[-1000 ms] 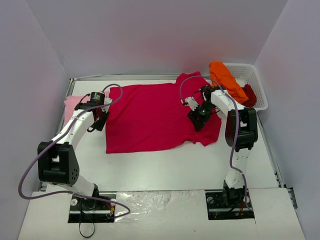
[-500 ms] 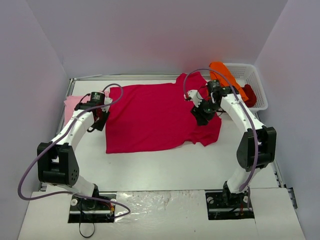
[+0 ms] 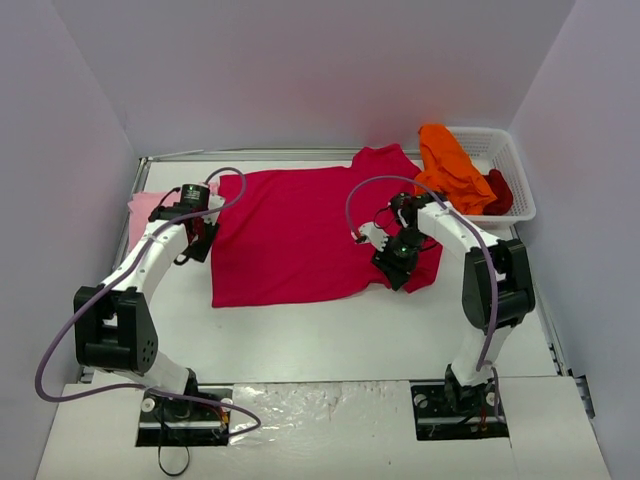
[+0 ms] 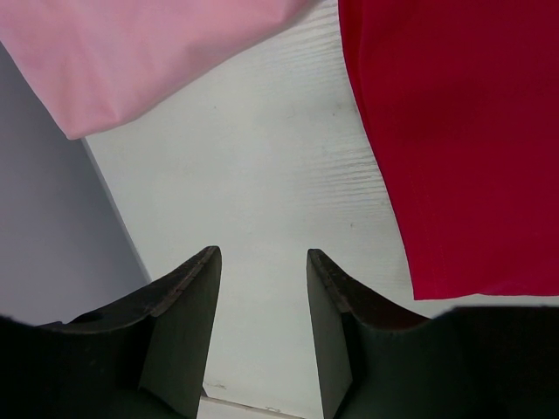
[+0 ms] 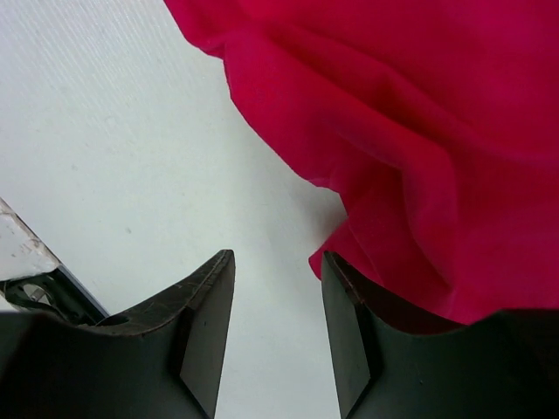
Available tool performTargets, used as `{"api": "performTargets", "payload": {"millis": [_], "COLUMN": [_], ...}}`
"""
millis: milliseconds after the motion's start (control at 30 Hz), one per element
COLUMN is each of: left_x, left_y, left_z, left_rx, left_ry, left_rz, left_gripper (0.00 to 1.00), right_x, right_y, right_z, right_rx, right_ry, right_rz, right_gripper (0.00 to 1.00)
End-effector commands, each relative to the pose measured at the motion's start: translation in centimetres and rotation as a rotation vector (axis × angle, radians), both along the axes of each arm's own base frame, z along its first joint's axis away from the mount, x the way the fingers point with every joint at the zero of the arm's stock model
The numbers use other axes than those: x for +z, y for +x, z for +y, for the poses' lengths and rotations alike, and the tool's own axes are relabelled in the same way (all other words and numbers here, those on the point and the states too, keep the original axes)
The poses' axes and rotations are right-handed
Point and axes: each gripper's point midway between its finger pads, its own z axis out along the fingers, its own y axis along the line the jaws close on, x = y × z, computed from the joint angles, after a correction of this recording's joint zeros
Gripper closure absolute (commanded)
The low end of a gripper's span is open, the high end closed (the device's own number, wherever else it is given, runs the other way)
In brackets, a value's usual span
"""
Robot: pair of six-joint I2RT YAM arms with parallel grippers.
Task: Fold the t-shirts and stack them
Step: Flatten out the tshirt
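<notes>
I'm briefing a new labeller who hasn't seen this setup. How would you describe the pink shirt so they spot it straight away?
Find the big crimson shirt spread across the middle of the table. Go past its left edge to the table's left side, where the left arm reaches. The pink shirt lies there, the only pale cloth in view.

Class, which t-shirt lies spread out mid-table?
The crimson-magenta t-shirt; the pink t-shirt lies at the left edge, the orange t-shirt and dark red t-shirt are bunched at the basket.
</notes>
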Motion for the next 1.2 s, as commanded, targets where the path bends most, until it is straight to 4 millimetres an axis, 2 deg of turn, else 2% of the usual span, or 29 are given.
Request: {"api": "performTargets", "payload": {"millis": [0, 633, 1033, 1167], "left_x": [2.2, 1.5, 1.5, 1.5], "left_y": [0.2, 0.3, 0.3, 0.3], "left_z": [0.2, 0.1, 0.2, 0.1], "left_rx": [-0.002, -0.002, -0.005, -0.004], "left_ry": [0.012, 0.017, 0.016, 0.012], "left_rz": [-0.050, -0.035, -0.034, -0.032], "left_gripper": [0.57, 0.57, 0.57, 0.57], "right_x": [-1.1, -3.9, -3.2, -3.6], "right_y": [-1.6, 0.2, 1.4, 1.6], "right_z": [-0.7, 0.6, 1.8, 1.8], "right_rx": [0.027, 0.017, 0.021, 0.008], "right_ry": [-0.040, -0.038, -0.045, -0.061], "right_rz": [0.078, 0.116, 0.076, 0.083], "right_gripper": [0.59, 0.55, 0.56, 0.59]}}
